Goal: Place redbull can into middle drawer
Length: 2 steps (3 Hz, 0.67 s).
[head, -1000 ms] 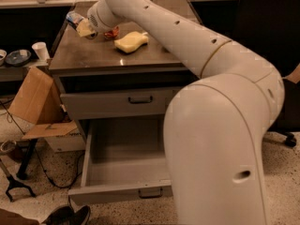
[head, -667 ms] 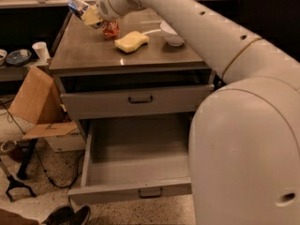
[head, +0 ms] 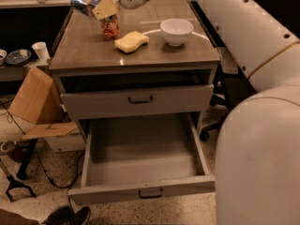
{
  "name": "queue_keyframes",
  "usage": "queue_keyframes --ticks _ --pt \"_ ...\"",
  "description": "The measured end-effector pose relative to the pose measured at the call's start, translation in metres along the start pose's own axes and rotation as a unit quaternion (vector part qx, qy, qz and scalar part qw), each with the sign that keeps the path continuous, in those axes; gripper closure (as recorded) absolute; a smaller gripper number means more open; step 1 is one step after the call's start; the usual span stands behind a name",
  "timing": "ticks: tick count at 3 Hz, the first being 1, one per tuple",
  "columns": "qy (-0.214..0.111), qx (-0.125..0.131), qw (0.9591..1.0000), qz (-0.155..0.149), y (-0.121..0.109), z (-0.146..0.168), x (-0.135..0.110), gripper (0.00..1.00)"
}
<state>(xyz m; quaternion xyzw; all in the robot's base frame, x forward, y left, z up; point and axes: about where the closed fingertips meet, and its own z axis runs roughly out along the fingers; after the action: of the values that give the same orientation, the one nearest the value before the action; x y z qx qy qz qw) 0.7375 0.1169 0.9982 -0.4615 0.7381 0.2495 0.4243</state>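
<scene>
Now the redbull can (head: 82,3) hangs tilted above the desk's (head: 84,50) eleven o'clock corner. The hand (head: 102,7) is closed on it, just over the red cola can (head: 110,27). This looks like the carry step. Next it must swing toward six o'clock, clear the desk's front edge, and lower into the open middle drawer (head: 140,165), roomy between its side walls.

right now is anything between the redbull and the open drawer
The gripper holds the redbull can above the table, back left, over the red can. The table lies between it and the drawer, which is open with nothing visible inside.
</scene>
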Motion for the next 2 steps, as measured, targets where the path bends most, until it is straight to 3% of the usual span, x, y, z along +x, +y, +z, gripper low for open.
queue_keyframes --ticks 1,2 --pt "0.054 -0.062 0.9962 -0.029 0.0228 -0.0322 0.0343 1.0" --pt "0.054 -0.064 0.9961 -0.028 0.0227 -0.0288 0.0342 1.0"
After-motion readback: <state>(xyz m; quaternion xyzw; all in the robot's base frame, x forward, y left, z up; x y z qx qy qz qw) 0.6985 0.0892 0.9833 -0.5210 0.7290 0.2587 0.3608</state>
